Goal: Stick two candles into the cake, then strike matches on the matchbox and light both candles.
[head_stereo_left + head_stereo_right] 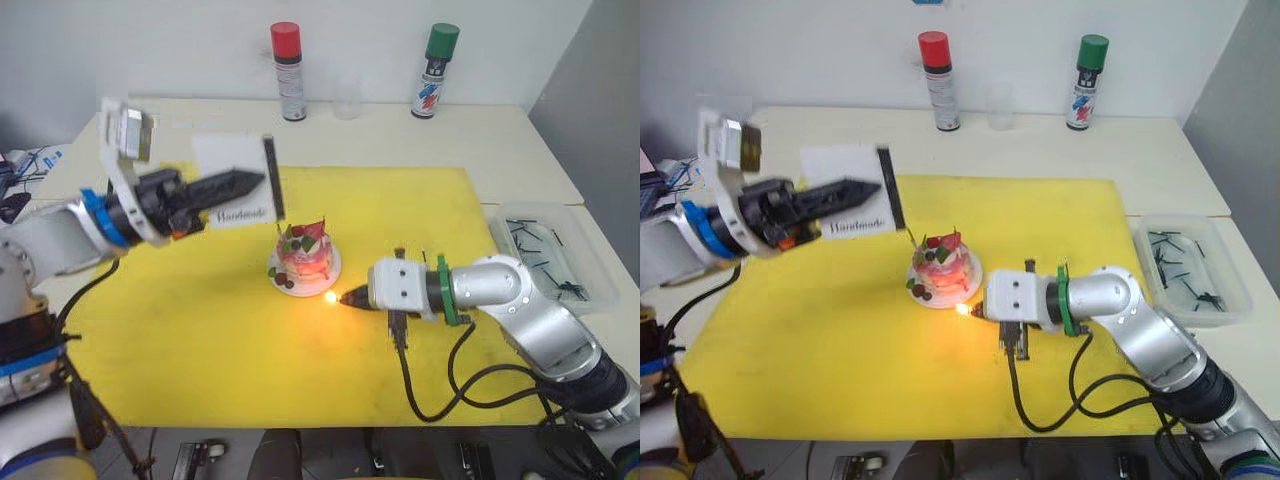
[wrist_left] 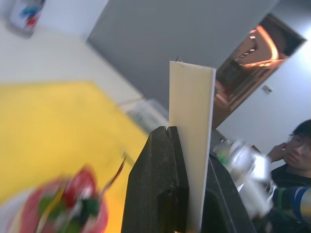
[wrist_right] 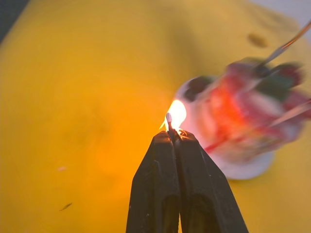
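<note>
The right claw [image 3: 174,138] is clenched on a burning match [image 3: 169,121], its flame low beside the plate of the cake [image 1: 303,255] on the yellow mat [image 1: 200,330]. Farther back, the left claw [image 1: 250,180] is clamped on the raised matchbox [image 1: 232,180], above the counter [image 1: 500,140].

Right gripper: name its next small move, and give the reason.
Probably lift the right gripper and carry its burning match up to a candle tip. The flame sits low beside the plate, under the cake, while both candles rise from the cake's top and show no flame yet.
</note>
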You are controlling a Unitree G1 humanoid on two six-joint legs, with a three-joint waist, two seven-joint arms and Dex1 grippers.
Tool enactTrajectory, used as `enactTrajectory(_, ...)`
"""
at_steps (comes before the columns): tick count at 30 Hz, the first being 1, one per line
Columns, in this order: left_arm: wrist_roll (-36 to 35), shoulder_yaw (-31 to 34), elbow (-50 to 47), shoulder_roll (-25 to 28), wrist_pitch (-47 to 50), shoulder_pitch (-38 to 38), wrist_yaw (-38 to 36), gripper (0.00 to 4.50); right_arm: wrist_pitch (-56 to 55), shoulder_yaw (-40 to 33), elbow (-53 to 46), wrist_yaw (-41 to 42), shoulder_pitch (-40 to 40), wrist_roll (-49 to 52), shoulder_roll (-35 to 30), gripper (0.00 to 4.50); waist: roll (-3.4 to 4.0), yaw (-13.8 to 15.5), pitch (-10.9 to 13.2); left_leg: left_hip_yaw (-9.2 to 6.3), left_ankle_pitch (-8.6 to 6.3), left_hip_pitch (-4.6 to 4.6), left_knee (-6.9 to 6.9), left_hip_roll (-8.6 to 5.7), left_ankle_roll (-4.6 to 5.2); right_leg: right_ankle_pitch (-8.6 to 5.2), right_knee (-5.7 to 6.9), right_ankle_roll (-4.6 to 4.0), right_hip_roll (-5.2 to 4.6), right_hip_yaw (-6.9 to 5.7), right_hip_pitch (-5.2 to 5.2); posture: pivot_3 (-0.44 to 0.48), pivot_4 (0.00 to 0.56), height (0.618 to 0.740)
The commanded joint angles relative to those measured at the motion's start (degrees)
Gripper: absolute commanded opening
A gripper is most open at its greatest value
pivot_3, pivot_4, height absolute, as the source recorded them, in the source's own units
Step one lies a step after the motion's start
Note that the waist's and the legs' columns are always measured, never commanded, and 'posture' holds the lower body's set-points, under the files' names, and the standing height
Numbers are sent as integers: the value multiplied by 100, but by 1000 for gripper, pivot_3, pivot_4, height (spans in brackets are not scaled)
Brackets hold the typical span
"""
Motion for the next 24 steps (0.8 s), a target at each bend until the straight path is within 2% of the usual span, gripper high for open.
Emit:
enactTrajectory(1,-218,442,-468,290,270,922,-412,0,163,-412,178,-54,-686,187,162,23,-1,38,1,-2,-1,-1,0,-1,2,-1,-1,1,-1,-2,1,0,150,740)
enactTrajectory(4,267,315,-840,263,143,1817,-743,0,31,-362,787,-93,-1354,57,420,23,-1,94,2,-4,-1,-1,0,-2,3,-3,-3,3,-1,-5,2,0,150,740)
enactTrajectory(7,680,-5,-1068,65,-110,2183,-927,0,-431,-83,1579,-87,-1803,-311,606,23,-1,156,2,-3,-1,-2,2,-3,3,-2,-5,3,-2,-7,3,0,150,740)
enactTrajectory(13,1265,-539,-1229,-194,-495,2250,-1192,0,-1570,310,2896,-11,-2360,-848,1034,23,-1,170,2,2,-1,-3,2,-1,3,20,-3,-23,1,-4,-2,0,150,740)
enactTrajectory(24,1509,-683,-1232,-271,-695,2266,-1337,0,-2629,398,4001,-7,-2589,-1335,1670,23,-1,170,2,2,0,-36,0,2,2,31,-1,-44,1,-6,-35,0,150,740)
